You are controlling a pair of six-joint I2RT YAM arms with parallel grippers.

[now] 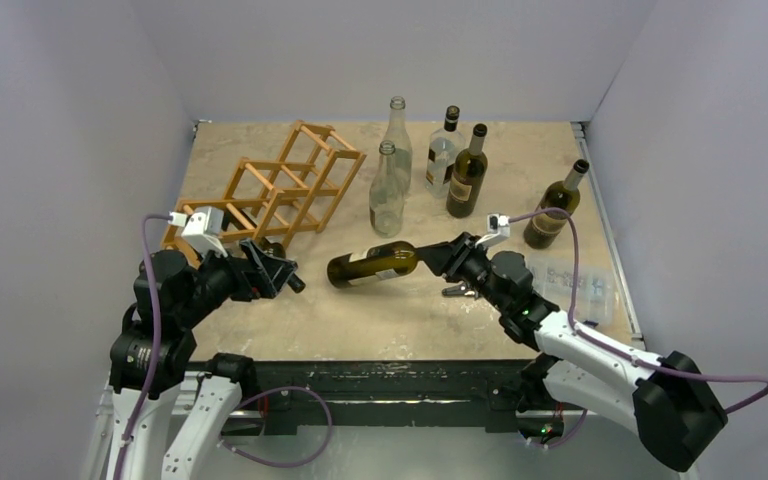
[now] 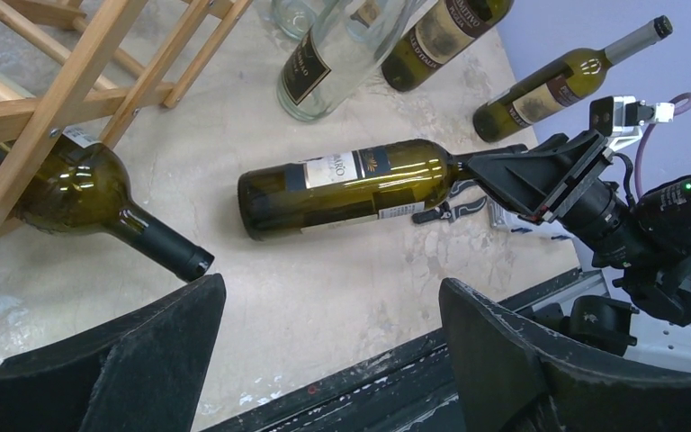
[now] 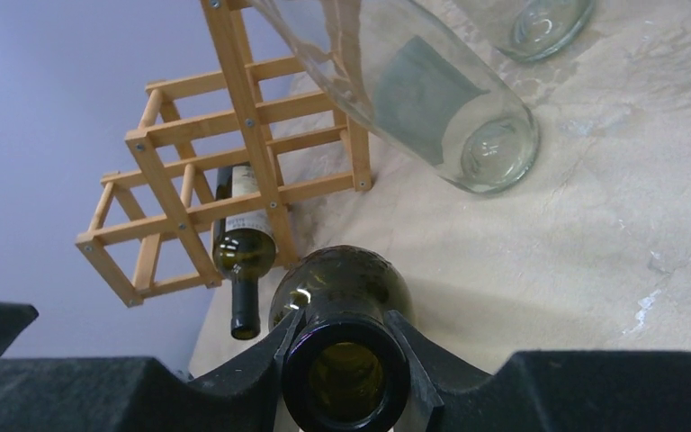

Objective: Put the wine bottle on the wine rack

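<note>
A dark green wine bottle (image 1: pixel 372 265) lies horizontal at mid-table, held well above the surface, its base toward the left. My right gripper (image 1: pixel 432 256) is shut on its neck; the right wrist view has the open mouth (image 3: pixel 345 373) clamped between the fingers. The wooden wine rack (image 1: pixel 282 190) stands at the back left, and another dark bottle (image 2: pixel 72 193) rests in a low cell with its neck poking out. My left gripper (image 1: pixel 278 272) hangs open in front of the rack with nothing between its fingers (image 2: pixel 144 360), facing the held bottle's base.
Two clear bottles (image 1: pixel 387 190) (image 1: pixel 397 135), a capped clear one (image 1: pixel 442 150) and a dark one (image 1: pixel 467 172) stand at the back centre. A green bottle (image 1: pixel 555 205) stands at the right. A plastic bag (image 1: pixel 580 280) and a small tool (image 1: pixel 457 291) lie beside the right arm.
</note>
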